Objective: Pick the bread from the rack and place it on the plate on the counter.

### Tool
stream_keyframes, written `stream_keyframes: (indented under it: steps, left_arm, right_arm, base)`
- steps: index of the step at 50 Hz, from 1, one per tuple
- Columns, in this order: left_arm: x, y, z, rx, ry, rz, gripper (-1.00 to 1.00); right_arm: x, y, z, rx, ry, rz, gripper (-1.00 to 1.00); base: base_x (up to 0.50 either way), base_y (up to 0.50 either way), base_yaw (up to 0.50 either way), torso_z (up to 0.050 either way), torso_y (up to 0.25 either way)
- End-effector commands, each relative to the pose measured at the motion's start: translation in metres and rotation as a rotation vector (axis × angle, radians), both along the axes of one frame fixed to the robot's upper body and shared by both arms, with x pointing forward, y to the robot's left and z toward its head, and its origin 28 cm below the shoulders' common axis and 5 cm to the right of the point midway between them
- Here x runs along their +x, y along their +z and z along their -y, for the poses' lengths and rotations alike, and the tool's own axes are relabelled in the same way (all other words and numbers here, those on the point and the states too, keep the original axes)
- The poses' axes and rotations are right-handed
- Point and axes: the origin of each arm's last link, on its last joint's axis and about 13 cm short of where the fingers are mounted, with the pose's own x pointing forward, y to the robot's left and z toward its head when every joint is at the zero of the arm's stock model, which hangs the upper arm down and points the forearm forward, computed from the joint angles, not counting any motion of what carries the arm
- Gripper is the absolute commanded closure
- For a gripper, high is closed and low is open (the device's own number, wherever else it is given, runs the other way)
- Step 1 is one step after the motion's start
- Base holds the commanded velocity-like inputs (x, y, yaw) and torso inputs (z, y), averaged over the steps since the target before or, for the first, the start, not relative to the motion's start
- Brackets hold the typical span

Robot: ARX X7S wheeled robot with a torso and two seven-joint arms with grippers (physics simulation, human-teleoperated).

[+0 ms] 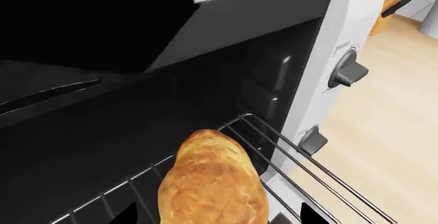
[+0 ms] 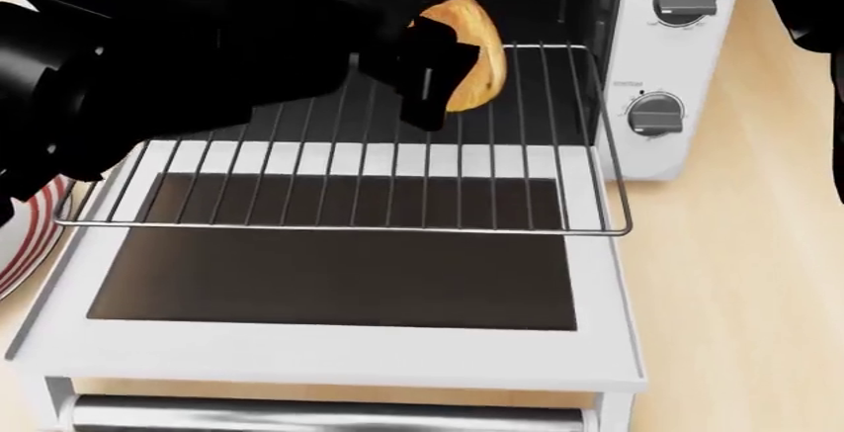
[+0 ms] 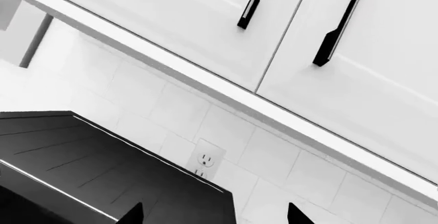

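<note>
A: Left gripper [image 2: 436, 71], upper centre in the head view, clamps the bread [image 2: 472, 51]; it looks lifted off the rack [image 2: 356, 180], probably to clear the bars.
B: Plate [image 2: 30, 239] waits lower left; right gripper's fingers spread, empty.

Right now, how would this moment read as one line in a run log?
left tool: around bread | bread: above rack | plate: bare | right tool: idle, raised
</note>
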Motion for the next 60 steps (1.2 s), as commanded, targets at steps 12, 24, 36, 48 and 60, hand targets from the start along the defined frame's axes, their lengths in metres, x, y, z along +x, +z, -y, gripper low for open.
stream_keyframes:
  steps: [12, 24, 36, 48, 60]
  left_arm:
    - [-0.002, 0.027, 0.006, 0.028, -0.035, 0.147, -1.00]
    - [-0.005, 0.031, 0.011, 0.063, -0.058, 0.163, 1.00]
    - [-0.025, 0.046, -0.002, 0.044, -0.035, 0.241, 1.00]
    - [-0.062, 0.047, -0.016, 0.029, -0.022, 0.293, 1.00]
    - [-0.102, 0.063, -0.039, 0.006, 0.013, 0.370, 1.00]
  right_arm:
    - [-0.006, 0.006, -0.002, -0.003, 0.007, 0.011, -1.00]
    - [-0.008, 0.006, -0.002, 0.003, 0.012, 0.019, -1.00]
    - [-0.008, 0.007, -0.003, 0.002, 0.012, 0.019, -1.00]
    - [-0.008, 0.009, -0.007, -0.004, 0.012, 0.023, -1.00]
    - [-0.010, 0.010, -0.007, -0.004, 0.018, 0.025, -1.00]
  base:
    - [0.00, 0.00, 0.00, 0.021, -0.142]
    - [0.00, 0.00, 0.00, 0.000, 0.000]
    - [0.00, 0.00, 0.00, 0.000, 0.000]
    - [0.00, 0.00, 0.00, 0.000, 0.000]
    - [0.00, 0.00, 0.00, 0.000, 0.000]
